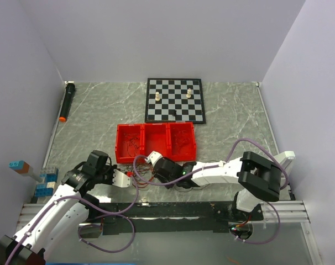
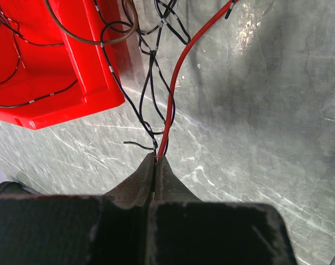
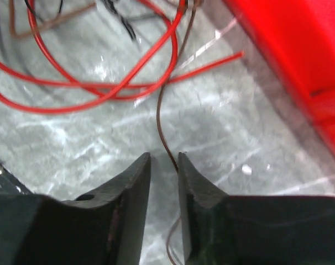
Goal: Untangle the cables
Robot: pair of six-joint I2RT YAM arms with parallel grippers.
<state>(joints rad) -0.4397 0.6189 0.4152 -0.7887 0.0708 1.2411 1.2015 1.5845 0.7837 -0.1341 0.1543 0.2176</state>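
left fingers (image 2: 156,163): clenched tip to tip on one red and one black strand of the cables, low over the worktop, just off the tray's near corner.
right fingers (image 3: 146,165): slightly parted, nothing pinched. one thin brown strand runs through the gap, close along one inner face.
cables (image 1: 141,176): tangled clump on the worktop (image 1: 234,121), between the two sets of fingers and just in front of the red tray. red loops lie flat ahead of the right fingers. black strands cross each other and the red one ahead of the left fingers, some running up toward the tray.
blocks (image 1: 43,182): coloured brick stack at the left edge beside the left arm, well apart from the cables.
red tray (image 1: 118,143): three compartments side by side, just beyond the clump.
tray contents: thin dark wire loops in the left and right compartments from above; middle too small to tell. in the left wrist view the nearest compartment holds thin black loops, and a brown loop lies across the tray's outer wall.
chessboard (image 1: 167,88): beyond the tray, near it, not touching.
board contents: two pale pieces (image 1: 157,96) upright, one dark piece (image 1: 174,113) near the front edge.
marker (image 1: 67,102): black stick with an orange tip, far left along the wall.
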